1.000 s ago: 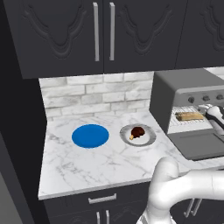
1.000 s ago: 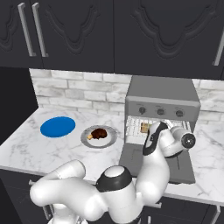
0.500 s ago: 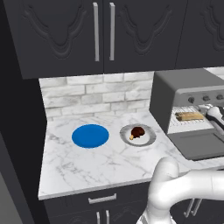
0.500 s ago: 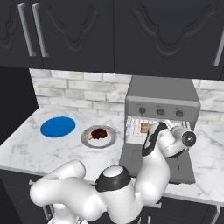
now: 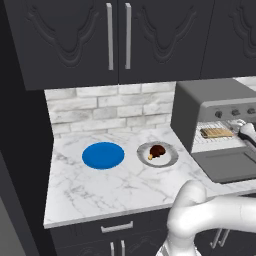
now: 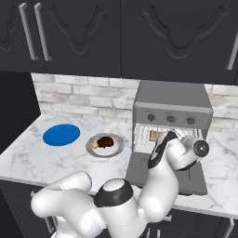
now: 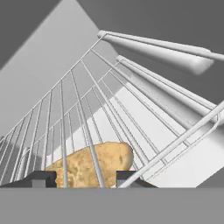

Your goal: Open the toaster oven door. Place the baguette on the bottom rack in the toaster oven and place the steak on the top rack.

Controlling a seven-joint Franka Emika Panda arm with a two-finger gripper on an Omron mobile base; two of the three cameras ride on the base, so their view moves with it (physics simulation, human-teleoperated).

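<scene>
Left base view: toaster oven (image 5: 197, 107) at counter's right end, toaster oven door (image 5: 227, 165) folded down flat, baguette (image 5: 216, 132) lying inside on a wire rack; steak (image 5: 157, 151) on grey plate (image 5: 169, 159) beside blue plate (image 5: 103, 155), not yet moved. Right base view: arm reaching into oven cavity, wrist at opening. Hand view: gripper (image 7: 81, 178) fingertips apart, flanking baguette end on rack wires (image 7: 83, 118); clamped or just released, cannot tell. Door done, baguette apparently placed, steak left.
</scene>
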